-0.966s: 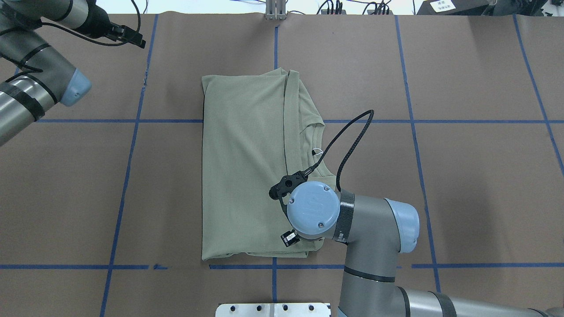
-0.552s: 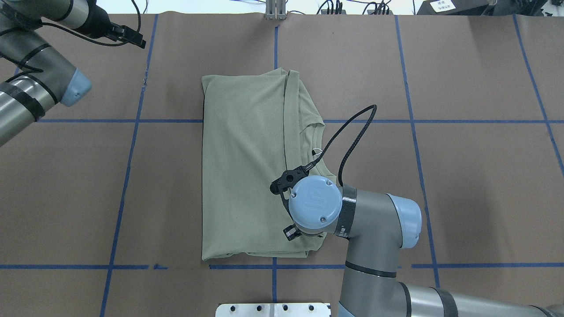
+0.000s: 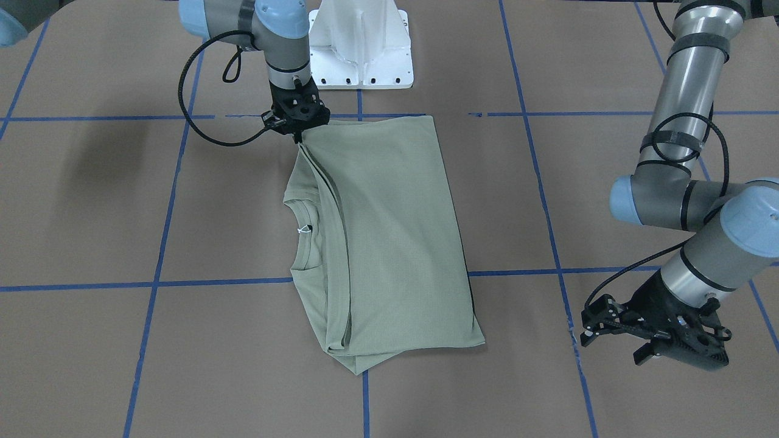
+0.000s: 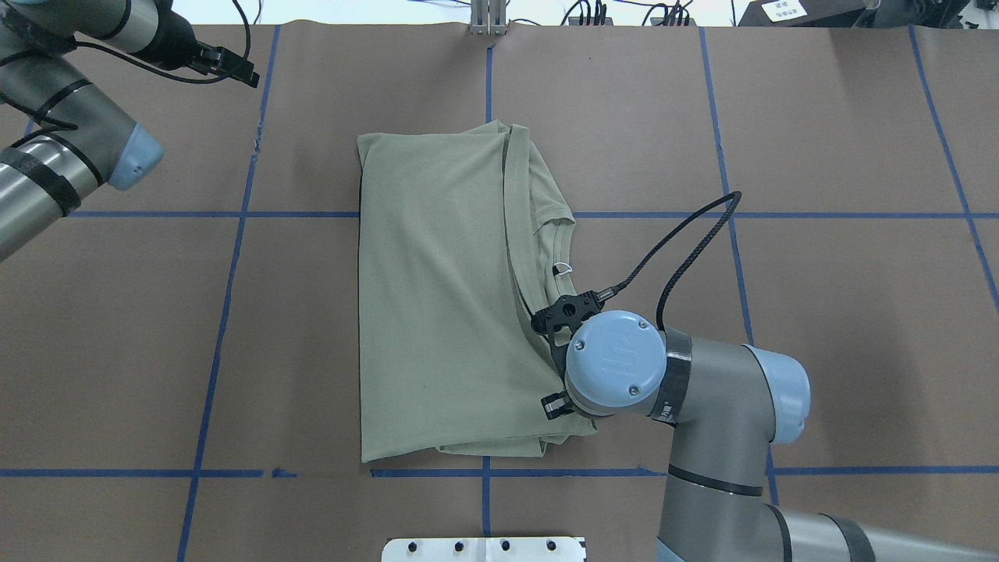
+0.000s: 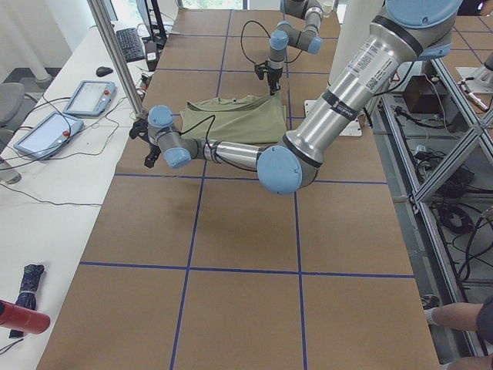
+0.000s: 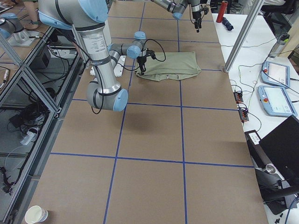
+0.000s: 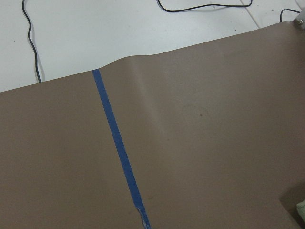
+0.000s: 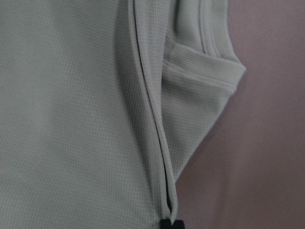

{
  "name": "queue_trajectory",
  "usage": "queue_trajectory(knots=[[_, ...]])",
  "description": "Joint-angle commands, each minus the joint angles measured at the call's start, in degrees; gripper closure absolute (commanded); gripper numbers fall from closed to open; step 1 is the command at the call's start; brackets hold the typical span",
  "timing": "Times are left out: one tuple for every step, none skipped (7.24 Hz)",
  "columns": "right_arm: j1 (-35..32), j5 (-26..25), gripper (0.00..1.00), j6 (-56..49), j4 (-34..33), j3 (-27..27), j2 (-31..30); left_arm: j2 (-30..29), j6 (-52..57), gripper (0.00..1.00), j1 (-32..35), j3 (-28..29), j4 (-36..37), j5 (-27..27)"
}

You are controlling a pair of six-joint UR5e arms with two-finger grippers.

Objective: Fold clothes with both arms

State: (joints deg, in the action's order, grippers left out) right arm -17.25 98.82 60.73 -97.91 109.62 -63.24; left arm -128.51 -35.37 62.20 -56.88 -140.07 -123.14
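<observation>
Folded green shirt (image 4: 429,297) lying mid-frame on the surface (image 4: 819,312).
Your right pincer (image 3: 298,135) is clamped on its folded edge; the knit looks light and floppy, so grip layered edges. Left pincer (image 4: 242,66) open, empty.

Shirt (image 4: 437,297) ctr table (image 4: 858,312), R hand (image 3: 298,134) at corner.

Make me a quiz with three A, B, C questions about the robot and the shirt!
1. Where is the right gripper? A. On the neck label B. At a corner of the shirt C. Off the shirt
2. What colour is the shirt? A. Green B. Red C. Blue
3. What does the left gripper hold? A. The shirt B. A cup C. Nothing
Answers: 1 B, it pinches the corner nearest the base. 2 A, pale green. 3 C, it hangs open over bare table.
</observation>
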Motion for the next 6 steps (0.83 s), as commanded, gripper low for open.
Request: queue_trajectory(knots=[[4.5,-2.7,0.27,16.8,0.1,0.7,-1.4,0.3,0.0,0.0,-0.6,-0.1,-0.1,0.0],[6.0,-6.6,0.0,18.2,0.1,0.6,-0.8,0.3,0.0,0.0,-0.6,-0.1,-0.1,0.0],[5.6,-6.6,0.0,17.8,0.7,0.7,-0.7,0.3,0.0,0.0,-0.6,-0.1,-0.1,0.0],[2.7,-6.2,0.0,16.5,3.8,0.4,-0.7,0.3,0.0,0.0,-0.6,-0.1,-0.1,0.0],[-1.2,-5.9,0.0,12.2,4.7,-0.4,-0.2,0.3,0.0,0.0,-0.6,-0.2,-0.1,0.0],[-5.3,-4.2,0.0,6.6,4.8,-4.5,3.5,0.3,-0.1,0.0,-0.6,-0.2,-0.1,-0.1]])
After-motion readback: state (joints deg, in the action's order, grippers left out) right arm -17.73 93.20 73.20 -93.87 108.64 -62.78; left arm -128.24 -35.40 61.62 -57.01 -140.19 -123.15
